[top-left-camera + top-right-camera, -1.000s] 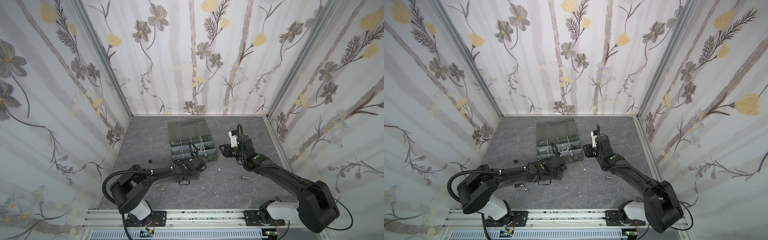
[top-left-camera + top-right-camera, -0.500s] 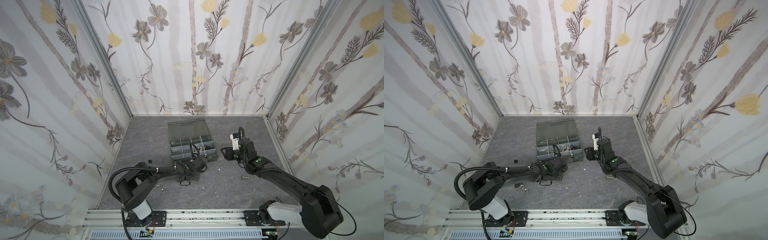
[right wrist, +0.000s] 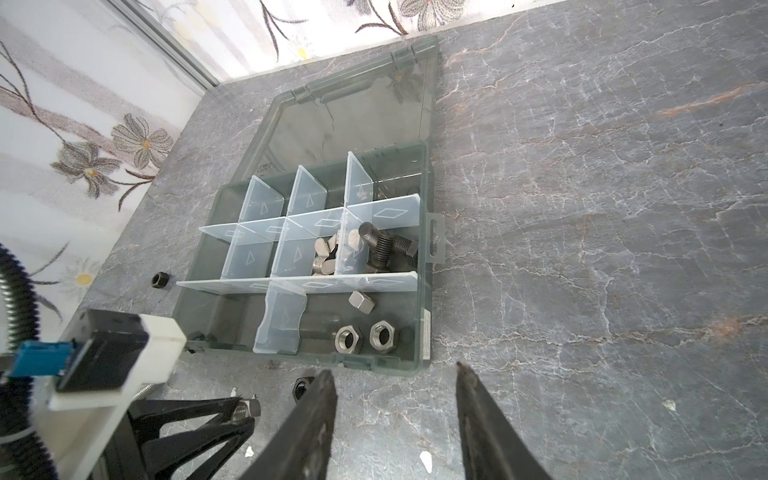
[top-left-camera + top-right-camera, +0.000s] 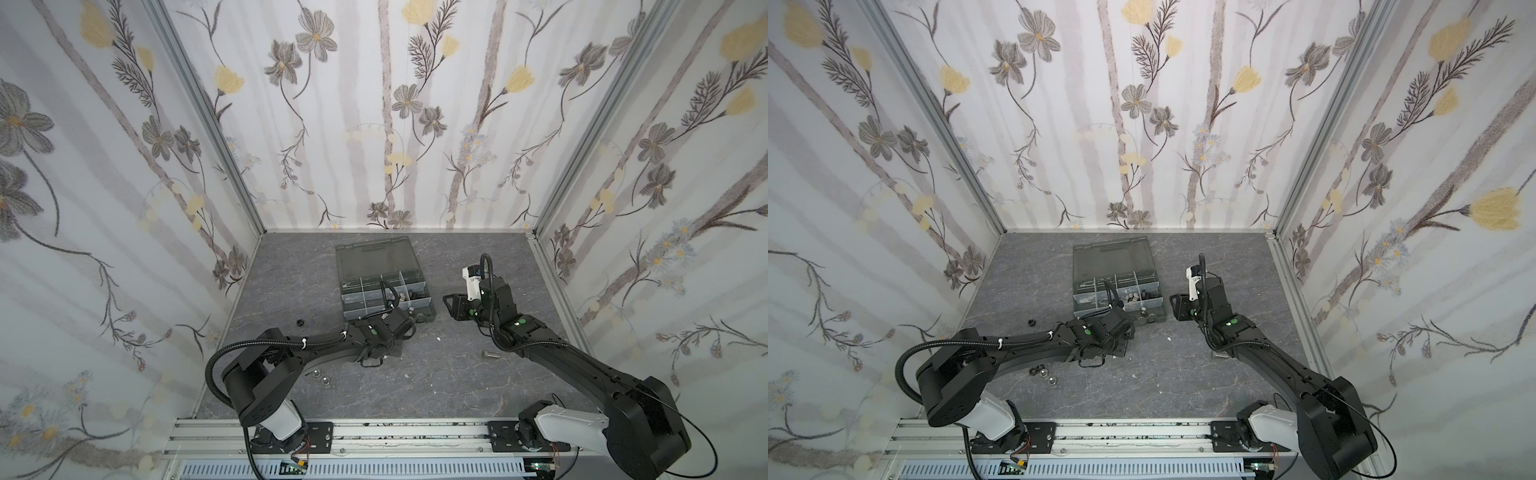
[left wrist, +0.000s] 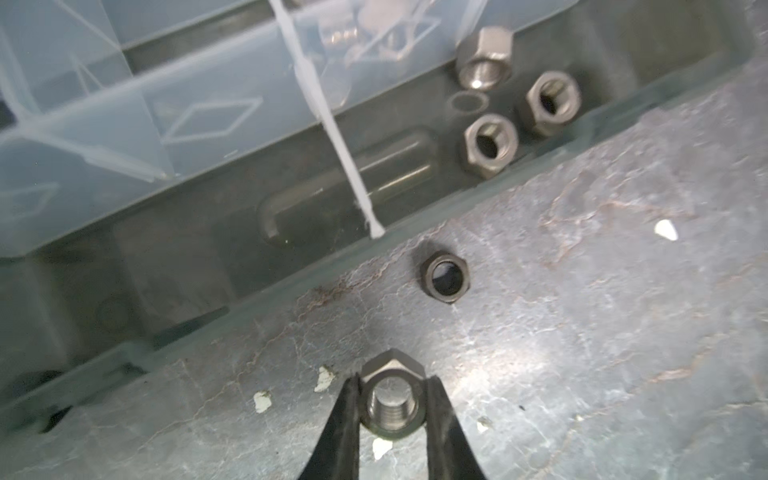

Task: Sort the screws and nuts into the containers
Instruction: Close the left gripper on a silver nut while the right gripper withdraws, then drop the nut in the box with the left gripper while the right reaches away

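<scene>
Jaws of the left gripper (image 5: 392,384) pinch a silver hex nut (image 5: 390,409) on the tabletop (image 5: 582,332), just outside the organizer box (image 5: 174,257) front wall. Right gripper (image 3: 394,370) hovers near that box, empty, jaws parted.

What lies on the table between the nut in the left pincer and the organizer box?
One dark hex nut lies flat by the box wall, apart from the held silver nut; the left wrist view shows it.

Two black screws (image 3: 376,245), at least eight nuts (image 3: 349,338)
</scene>
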You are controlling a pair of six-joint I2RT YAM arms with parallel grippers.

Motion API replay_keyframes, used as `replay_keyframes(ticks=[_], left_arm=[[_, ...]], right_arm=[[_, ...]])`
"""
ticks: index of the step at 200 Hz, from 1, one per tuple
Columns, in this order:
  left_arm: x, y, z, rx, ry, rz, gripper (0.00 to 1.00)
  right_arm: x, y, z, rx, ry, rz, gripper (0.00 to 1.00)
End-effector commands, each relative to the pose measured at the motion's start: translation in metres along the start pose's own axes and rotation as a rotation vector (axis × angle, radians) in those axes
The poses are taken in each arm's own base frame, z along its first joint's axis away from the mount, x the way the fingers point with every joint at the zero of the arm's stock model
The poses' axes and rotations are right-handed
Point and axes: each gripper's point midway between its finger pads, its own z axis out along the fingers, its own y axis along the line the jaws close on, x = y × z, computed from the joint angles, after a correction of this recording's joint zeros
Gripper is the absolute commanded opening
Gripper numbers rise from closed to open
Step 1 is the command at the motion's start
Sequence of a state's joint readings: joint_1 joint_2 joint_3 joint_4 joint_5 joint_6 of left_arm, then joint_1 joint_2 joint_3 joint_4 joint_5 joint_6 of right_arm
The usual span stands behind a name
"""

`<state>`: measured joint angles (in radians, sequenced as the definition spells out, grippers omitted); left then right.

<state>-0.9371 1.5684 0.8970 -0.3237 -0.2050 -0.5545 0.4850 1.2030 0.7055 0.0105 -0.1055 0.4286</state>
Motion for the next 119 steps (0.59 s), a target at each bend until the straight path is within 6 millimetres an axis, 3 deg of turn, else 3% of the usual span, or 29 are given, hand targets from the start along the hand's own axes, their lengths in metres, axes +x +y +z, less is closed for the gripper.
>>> replay_keyframes(ticks=[1, 25, 51, 119], left_arm=[[-0.019, -0.005, -0.014, 0.007, -0.046, 0.011, 0.21], [-0.04, -0.012, -0.021, 0.027, -0.078, 0.018, 0.21], [-0.06, -0.011, -0.015, 0.033, -0.092, 0.009, 0.21], [-0.08, -0.008, 0.026, 0.038, -0.056, -0.006, 0.22]], right_arm=[[-0.001, 0.0, -0.002, -0.001, -0.012, -0.004, 0.48], [0.003, 0.001, -0.005, -0.008, 0.002, -0.01, 0.48], [0.007, 0.003, -0.011, -0.023, 0.005, -0.015, 0.49], [0.035, 0.016, -0.025, -0.094, 0.042, -0.048, 0.57]])
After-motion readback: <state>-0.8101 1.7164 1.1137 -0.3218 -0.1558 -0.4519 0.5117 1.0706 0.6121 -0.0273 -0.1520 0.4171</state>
